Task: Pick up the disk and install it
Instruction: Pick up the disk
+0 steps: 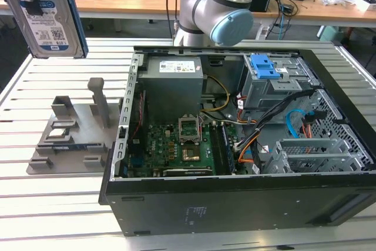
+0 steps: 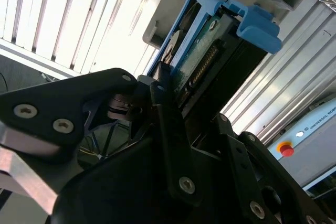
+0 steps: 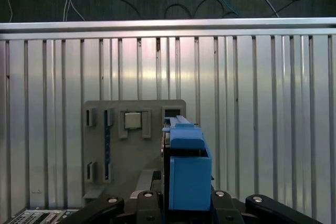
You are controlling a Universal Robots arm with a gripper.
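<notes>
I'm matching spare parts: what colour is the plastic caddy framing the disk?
Blue; the disk caddy shows best in the first wrist view.

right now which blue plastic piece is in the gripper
The blue caddy framing the disk, held in the gripper above the grey stand; the blue latch sits on the drive bay.

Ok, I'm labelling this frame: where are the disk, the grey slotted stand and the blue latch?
the disk (image 1: pixel 47 27): exterior view, on its white label.
the grey slotted stand (image 1: pixel 101 107): exterior view, on its tall upright post.
the blue latch (image 1: pixel 264 67): exterior view, on its top face.
</notes>
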